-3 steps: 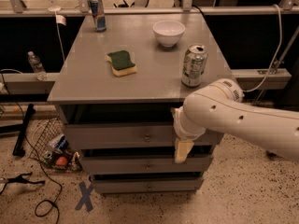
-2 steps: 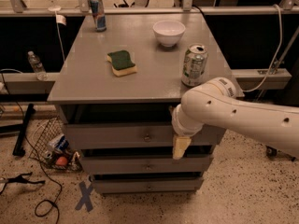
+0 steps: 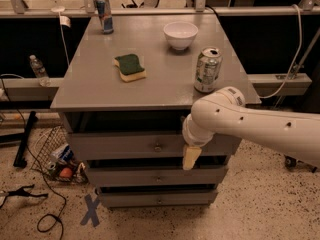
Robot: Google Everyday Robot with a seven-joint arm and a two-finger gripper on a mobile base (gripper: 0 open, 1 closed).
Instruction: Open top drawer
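Note:
The top drawer (image 3: 125,145) is the widest grey front panel just under the cabinet's top, with a small round metal knob (image 3: 158,146) at its centre. It looks closed, its front roughly flush with the two narrower drawers (image 3: 145,177) below. My gripper (image 3: 190,158) hangs from the white arm (image 3: 250,126) that reaches in from the right. It sits in front of the top drawer's lower edge, a little right of the knob and slightly below it. It does not hold the knob.
On the cabinet top (image 3: 90,84) stand a white bowl (image 3: 180,34), a soda can (image 3: 207,70), a green-and-yellow sponge (image 3: 130,67) and a blue can (image 3: 104,15). A wire basket with clutter (image 3: 57,156), cables and a blue tape X (image 3: 91,210) lie on the floor at left.
The arm and gripper have shifted slightly left and down, closer to the top drawer's knob. The drawer has not moved.

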